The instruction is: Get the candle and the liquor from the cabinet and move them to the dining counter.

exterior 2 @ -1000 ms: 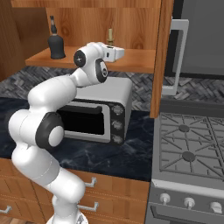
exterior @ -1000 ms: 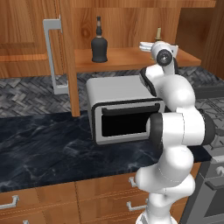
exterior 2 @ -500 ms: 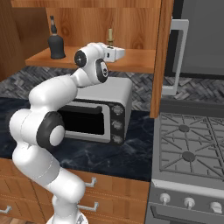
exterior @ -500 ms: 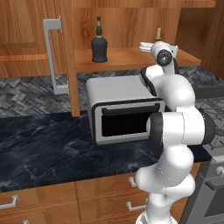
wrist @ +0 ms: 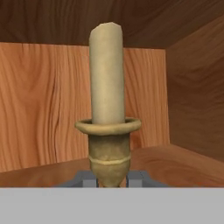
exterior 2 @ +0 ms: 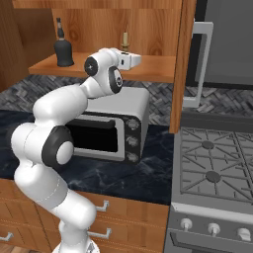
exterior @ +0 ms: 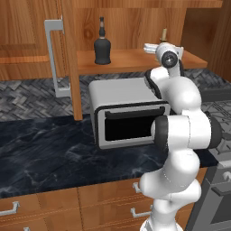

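Observation:
The cream-yellow candle (wrist: 107, 87) stands upright in its brass holder on the open cabinet's shelf (exterior: 131, 56). My gripper (wrist: 111, 179) is shut on the holder's stem, a dark fingertip (wrist: 89, 178) pressed against each side. From the base views the gripper (exterior: 155, 47) (exterior 2: 131, 59) reaches into the cabinet (exterior 2: 153, 69), and the candle (exterior: 164, 35) (exterior 2: 125, 40) rises just above the hand. The liquor (exterior: 102, 45) (exterior 2: 63, 47), a dark bell-shaped bottle, stands further left on the same shelf, apart from the hand. The dining counter is out of view.
A grey toaster oven (exterior: 126, 113) (exterior 2: 116, 123) sits on the black marble worktop (exterior: 45, 153) right under the shelf. Open cabinet doors with bar handles (exterior: 67, 58) (exterior 2: 185, 64) flank the opening. A stove (exterior 2: 217, 163) lies to the right.
The jaws have closed from wide open onto the candle's holder. The arm and the candle have stayed where they were.

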Robot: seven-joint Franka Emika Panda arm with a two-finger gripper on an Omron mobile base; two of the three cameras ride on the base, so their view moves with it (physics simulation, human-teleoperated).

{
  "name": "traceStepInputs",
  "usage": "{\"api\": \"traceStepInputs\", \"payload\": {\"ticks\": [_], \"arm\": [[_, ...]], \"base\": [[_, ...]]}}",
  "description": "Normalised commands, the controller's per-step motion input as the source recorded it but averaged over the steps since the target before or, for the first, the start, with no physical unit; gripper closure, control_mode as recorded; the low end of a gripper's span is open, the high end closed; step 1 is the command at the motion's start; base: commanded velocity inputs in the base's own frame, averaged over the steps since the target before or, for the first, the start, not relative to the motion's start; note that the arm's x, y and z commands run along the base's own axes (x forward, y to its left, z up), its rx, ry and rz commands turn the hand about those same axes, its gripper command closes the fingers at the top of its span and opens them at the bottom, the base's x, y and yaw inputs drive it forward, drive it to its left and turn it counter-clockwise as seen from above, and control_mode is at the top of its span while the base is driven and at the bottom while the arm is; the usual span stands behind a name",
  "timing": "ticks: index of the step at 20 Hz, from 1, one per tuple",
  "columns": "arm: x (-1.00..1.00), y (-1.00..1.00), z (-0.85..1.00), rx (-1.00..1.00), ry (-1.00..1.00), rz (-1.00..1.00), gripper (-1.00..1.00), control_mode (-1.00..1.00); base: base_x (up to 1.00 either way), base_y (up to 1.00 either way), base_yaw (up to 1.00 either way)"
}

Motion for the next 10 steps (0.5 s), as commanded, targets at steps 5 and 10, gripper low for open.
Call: {"api": "traceStepInputs", "payload": {"ticks": [5, 10], "arm": [[-0.04, 0.00, 0.00, 0.00, -0.02, 0.00, 1.00, -1.00], [-0.33, 0.00, 0.23, 0.00, -0.17, 0.00, 1.00, -1.00]], "base": [[0.00, 0.00, 0.00], [0.00, 0.00, 0.00]]}}
